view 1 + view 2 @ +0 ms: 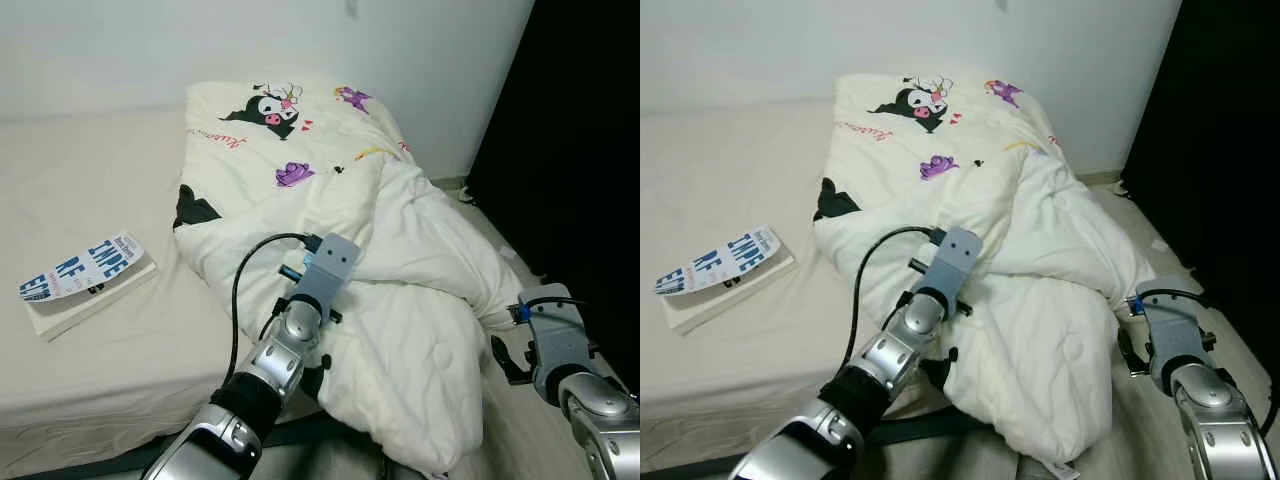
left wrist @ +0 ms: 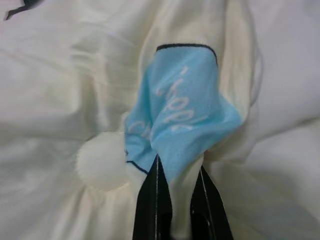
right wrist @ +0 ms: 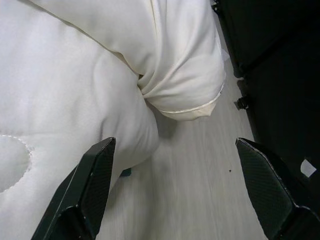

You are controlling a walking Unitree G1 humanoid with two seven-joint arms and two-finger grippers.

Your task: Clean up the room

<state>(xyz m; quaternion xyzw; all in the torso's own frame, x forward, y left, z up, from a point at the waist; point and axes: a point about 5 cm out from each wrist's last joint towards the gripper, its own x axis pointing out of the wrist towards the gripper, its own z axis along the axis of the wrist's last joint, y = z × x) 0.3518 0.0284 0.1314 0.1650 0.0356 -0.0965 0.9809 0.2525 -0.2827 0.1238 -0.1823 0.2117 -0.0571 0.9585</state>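
Observation:
A cream duvet [image 1: 330, 170] printed with cartoon figures lies crumpled on the bed [image 1: 90, 170], its lower end hanging over the edge to the floor. My left gripper [image 2: 179, 167] is shut on a fold of it, pinching the cloth just below a light blue printed patch [image 2: 182, 115], beside a white stitched circle. In the left eye view the left arm [image 1: 300, 320] reaches into the middle of the duvet. My right gripper [image 3: 175, 145] is open, low beside the hanging end of the duvet [image 3: 75, 100], with only floor between its fingers.
A book [image 1: 85, 275] with a blue and white cover lies on the mattress to the left. A white wall stands behind the bed. A dark panel [image 1: 580, 150] closes off the right side. Pale wooden floor [image 3: 200, 195] runs between it and the bed.

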